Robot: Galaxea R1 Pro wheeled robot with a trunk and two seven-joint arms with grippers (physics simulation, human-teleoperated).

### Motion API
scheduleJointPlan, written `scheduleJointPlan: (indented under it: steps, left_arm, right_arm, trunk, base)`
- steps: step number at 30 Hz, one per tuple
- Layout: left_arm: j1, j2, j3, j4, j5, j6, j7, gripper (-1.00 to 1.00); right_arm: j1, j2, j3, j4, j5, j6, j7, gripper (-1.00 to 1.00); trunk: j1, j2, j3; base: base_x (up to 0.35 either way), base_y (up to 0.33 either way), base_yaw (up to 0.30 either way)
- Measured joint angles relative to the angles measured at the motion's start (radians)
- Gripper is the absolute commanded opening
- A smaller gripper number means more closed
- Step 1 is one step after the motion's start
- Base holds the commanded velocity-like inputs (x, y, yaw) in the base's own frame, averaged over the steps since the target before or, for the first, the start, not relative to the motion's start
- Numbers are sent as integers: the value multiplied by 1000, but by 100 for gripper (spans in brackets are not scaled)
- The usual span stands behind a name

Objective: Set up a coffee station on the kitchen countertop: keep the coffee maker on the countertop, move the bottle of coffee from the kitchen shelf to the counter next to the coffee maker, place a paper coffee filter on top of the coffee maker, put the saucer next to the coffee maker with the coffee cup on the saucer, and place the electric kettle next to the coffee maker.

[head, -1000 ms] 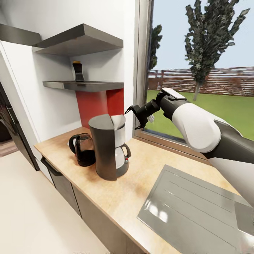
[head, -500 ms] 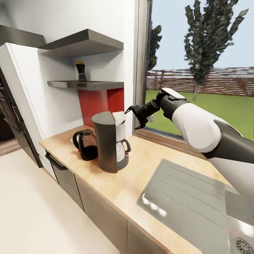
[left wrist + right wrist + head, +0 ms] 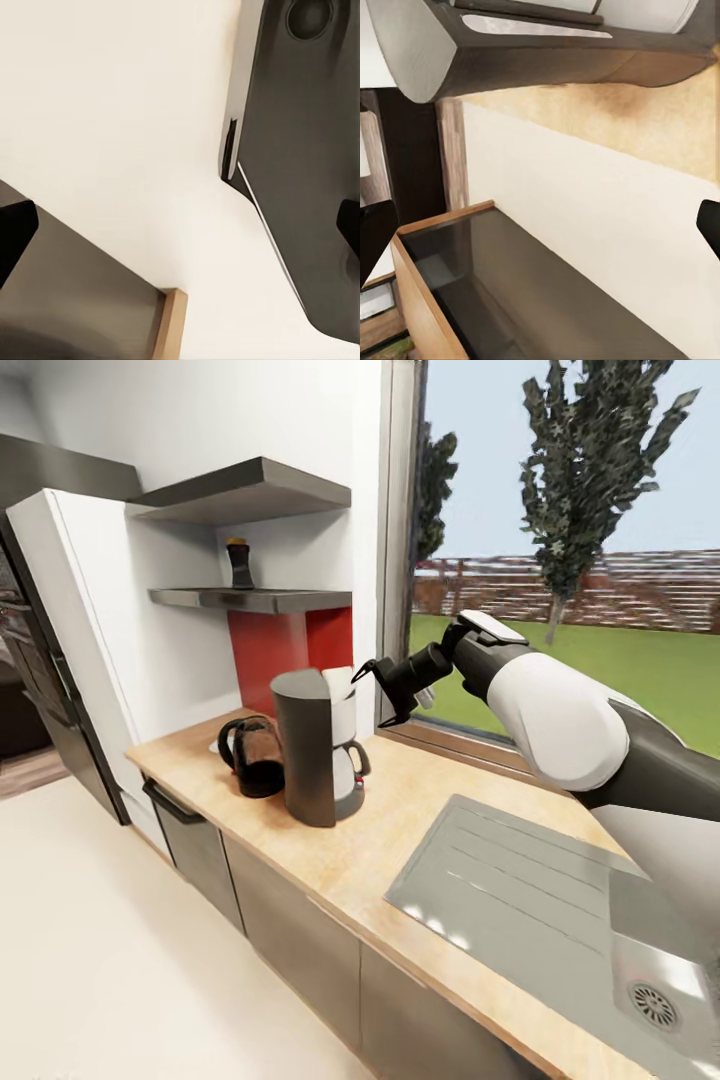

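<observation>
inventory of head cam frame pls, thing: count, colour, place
coffee maker: 1, grey and white, on counter near window
filter: 1, white, on top of coffee maker
kettle: 1, dark, on counter touching or just beside coffee maker
bottle: 1, dark, on lower shelf
shelves: 2, grey, on wall
counter: 1, light wood
sink: 1, grey, in counter
right gripper: 1, black, open, hovering beside filter

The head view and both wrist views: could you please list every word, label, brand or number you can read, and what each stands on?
None can be read in any view.
Bottle of coffee on the shelf: too small to show any label.
Coffee maker and electric kettle on the countertop: no markings visible.
</observation>
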Motion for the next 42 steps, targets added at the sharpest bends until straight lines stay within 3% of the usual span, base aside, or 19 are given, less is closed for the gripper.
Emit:
scheduleJointPlan:
  steps: [10, 15, 18, 23, 26, 42]
  left_arm:
    - [-1, 2, -2, -15, 0, 1, 1, 100]
    - [-2, 5, -3, -24, 0, 1, 2, 100]
    - [-3, 8, -4, -26, 0, 0, 2, 100]
    - [-9, 7, -2, -27, 0, 0, 1, 100]
    - [-10, 4, -2, -27, 0, 1, 2, 100]
    - [-10, 3, -3, -28, 0, 0, 2, 100]
  right_arm:
    - [3, 0, 0, 36, 0, 3, 3, 100]
    - [38, 0, 0, 39, 1, 4, 5, 100]
    - [72, 0, 1, 40, 2, 6, 6, 100]
    - [202, 0, 7, 42, 7, 80, 8, 100]
    - [229, 0, 5, 42, 9, 96, 6, 100]
    - [244, 0, 5, 42, 10, 99, 3, 100]
  trunk:
    - [0, 0, 0]
    - [0, 0, 0]
    - [0, 0, 0]
    - [0, 0, 0]
    - [0, 0, 0]
    - [0, 0, 0]
  base:
    - [-207, 164, 0]
    - [-176, 174, 0]
    - [-55, 55, 0]
    - [-6, 6, 0]
    - [0, 0, 74]
    - [0, 0, 262]
